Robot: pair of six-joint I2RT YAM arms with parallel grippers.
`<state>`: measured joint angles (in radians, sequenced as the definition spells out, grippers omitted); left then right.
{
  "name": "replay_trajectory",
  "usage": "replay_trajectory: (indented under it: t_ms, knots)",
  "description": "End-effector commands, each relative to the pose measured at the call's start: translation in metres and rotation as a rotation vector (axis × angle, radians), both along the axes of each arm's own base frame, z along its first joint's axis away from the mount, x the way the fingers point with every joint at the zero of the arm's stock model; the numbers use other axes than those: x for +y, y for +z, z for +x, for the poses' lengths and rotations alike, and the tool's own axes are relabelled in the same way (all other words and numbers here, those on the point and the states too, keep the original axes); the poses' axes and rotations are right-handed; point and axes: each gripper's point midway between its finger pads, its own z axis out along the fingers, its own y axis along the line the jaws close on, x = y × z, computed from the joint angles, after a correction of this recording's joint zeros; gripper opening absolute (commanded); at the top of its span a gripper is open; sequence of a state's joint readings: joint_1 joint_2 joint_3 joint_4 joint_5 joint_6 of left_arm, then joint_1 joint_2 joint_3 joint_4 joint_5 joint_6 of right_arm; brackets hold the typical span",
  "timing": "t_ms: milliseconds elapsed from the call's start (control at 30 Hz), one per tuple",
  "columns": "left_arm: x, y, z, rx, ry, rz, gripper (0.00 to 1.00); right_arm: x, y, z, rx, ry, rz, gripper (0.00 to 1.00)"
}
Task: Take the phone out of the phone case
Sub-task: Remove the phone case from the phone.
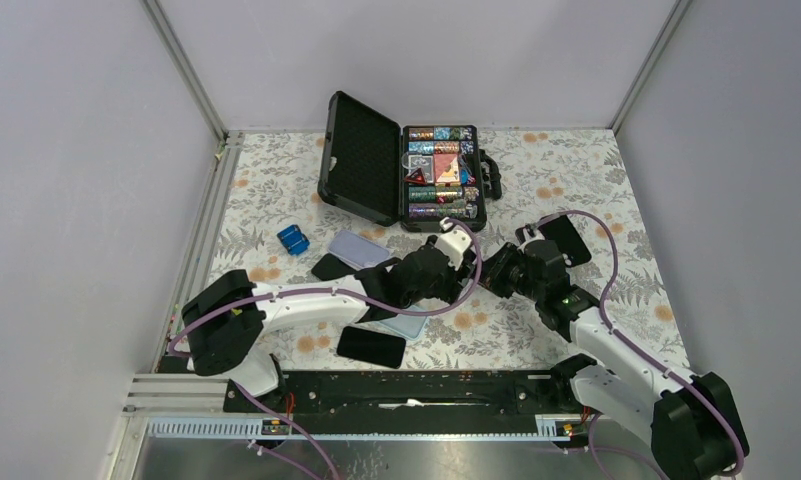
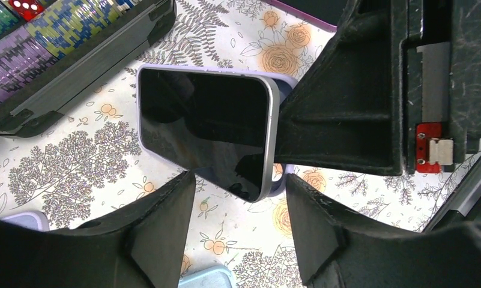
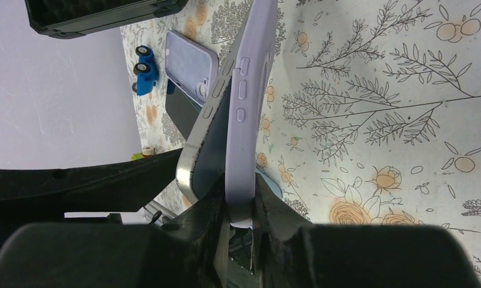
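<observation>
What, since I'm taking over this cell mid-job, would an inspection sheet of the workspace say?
Surface: floral cloth, flat, no spills seen.
Job's things: phone partly levered out of its lilac case, held on edge.
Clutter: open chip box, toy car, spare case, three black phones, blue case under the left arm.
Grippers: right gripper fingers clamp the case's edge; left gripper open, fingers either side of the phone's corner.
Cables: purple cables run along both arms, no snag seen.
Surroundings: grey walls, metal posts.
</observation>
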<state>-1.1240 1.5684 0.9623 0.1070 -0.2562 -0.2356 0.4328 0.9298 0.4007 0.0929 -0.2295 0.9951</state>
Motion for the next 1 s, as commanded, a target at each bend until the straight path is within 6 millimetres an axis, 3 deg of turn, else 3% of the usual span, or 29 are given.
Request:
replay_trajectory:
  t_ms: [0,200,400,733,800,900,967]
  knots:
    - [-0.002,0.035,0.018,-0.087,0.062,-0.072,0.55,0.011,0.039,0.013,-0.105,0.031,0.063,0.00]
    - [0.009,0.014,0.043,-0.137,0.174,0.077,0.37,0.013,0.042,0.011,-0.107,0.046,0.070,0.00]
    - [-0.004,0.015,0.041,-0.127,0.134,0.053,0.33,0.015,0.043,0.009,-0.097,0.060,0.071,0.00]
    - [-0.009,0.013,0.058,-0.145,0.183,0.101,0.21,0.012,0.038,0.002,-0.109,0.104,0.014,0.00]
    - [-0.008,0.015,0.061,-0.146,0.191,0.105,0.00,0.006,0.032,0.002,-0.107,0.095,-0.024,0.00]
    - [-0.003,0.027,0.066,-0.161,0.204,0.088,0.00,-0.008,0.013,0.003,-0.093,0.060,-0.103,0.00]
    - [0.004,0.041,0.067,-0.177,0.215,0.069,0.00,-0.028,-0.010,0.003,-0.067,-0.002,-0.198,0.00]
